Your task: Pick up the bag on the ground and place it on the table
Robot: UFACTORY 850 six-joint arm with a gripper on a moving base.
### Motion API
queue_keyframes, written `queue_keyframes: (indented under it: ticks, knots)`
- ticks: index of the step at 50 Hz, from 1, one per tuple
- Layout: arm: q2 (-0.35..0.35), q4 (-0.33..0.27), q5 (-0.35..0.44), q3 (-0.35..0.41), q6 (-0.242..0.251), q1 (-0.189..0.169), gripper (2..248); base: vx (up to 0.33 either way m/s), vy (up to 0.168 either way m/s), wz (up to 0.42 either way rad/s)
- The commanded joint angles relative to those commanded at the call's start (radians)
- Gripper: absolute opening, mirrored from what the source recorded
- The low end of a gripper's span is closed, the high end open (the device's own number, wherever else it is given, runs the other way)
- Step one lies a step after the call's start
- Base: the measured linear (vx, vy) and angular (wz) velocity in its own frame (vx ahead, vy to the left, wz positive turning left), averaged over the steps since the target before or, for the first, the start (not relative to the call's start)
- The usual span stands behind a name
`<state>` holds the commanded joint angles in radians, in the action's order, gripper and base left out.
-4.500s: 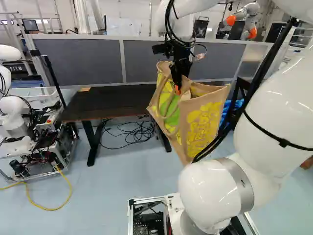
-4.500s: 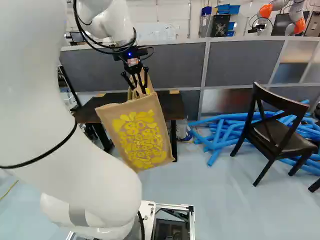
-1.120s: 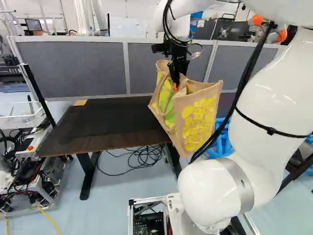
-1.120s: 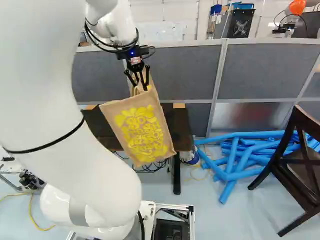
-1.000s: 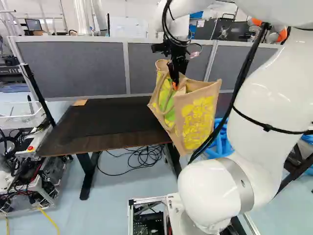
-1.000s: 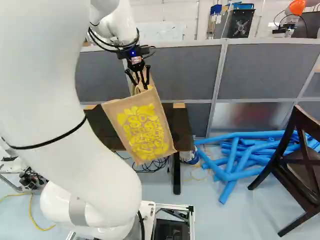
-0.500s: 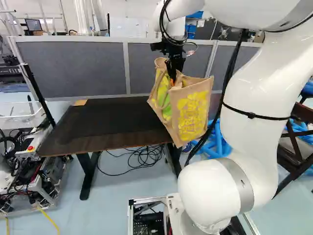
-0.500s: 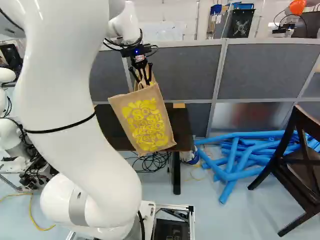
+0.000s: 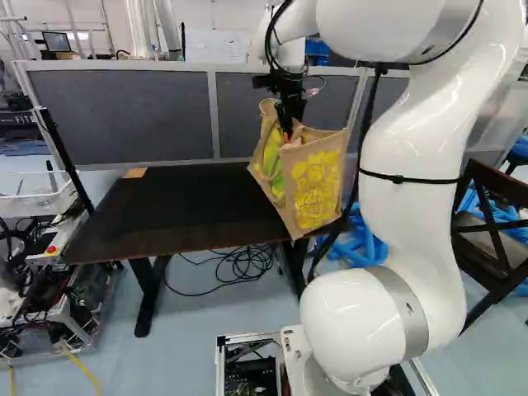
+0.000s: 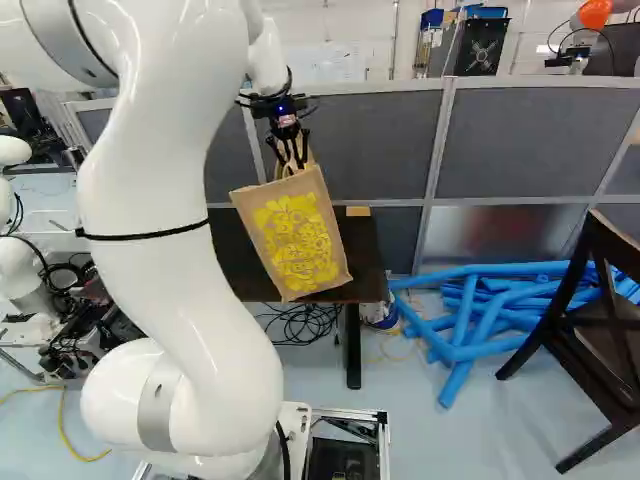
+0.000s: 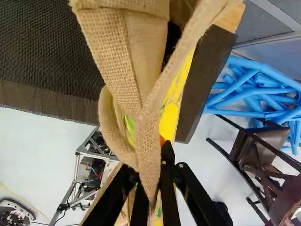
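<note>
In the left base view my gripper (image 9: 289, 132) is shut on a handle of the tan jute bag (image 9: 318, 194) with yellow print. The bag hangs tilted, its lower part overlapping the right end of the dark table (image 9: 177, 210); whether it touches the tabletop I cannot tell. From the right base view the bag (image 10: 297, 240) covers part of the table, its lowest corner near the front edge. In the wrist view a strap (image 11: 148, 150) runs between the fingers of the gripper (image 11: 151, 176), with dark tabletop (image 11: 42, 56) beyond the bag.
Grey partitions (image 9: 124, 115) stand behind the table. A dark chair (image 10: 590, 330) and a pile of blue tubes (image 10: 470, 315) are to its right. Black cables (image 9: 243, 268) lie under it. Another robot (image 10: 20, 270) and its cart are at the left.
The base has moved since the oldest frames, so the table appears nearer. Over the last second my arm has swung and carried the bag farther forward, over the table's right end.
</note>
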<state>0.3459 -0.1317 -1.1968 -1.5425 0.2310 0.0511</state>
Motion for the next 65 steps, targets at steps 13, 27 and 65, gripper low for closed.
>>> queue_keyframes:
  ticks: [13, 27, 65]
  knots:
    - [0.090, 0.000, -0.012, -0.075, 0.000, -0.002, 24, 0.000, 0.000, 0.000]
    - [0.183, 0.000, -0.040, -0.156, 0.000, -0.004, 24, 0.000, 0.000, 0.000]
    - [0.343, 0.000, -0.055, -0.257, 0.000, -0.006, 24, 0.000, 0.000, 0.000]
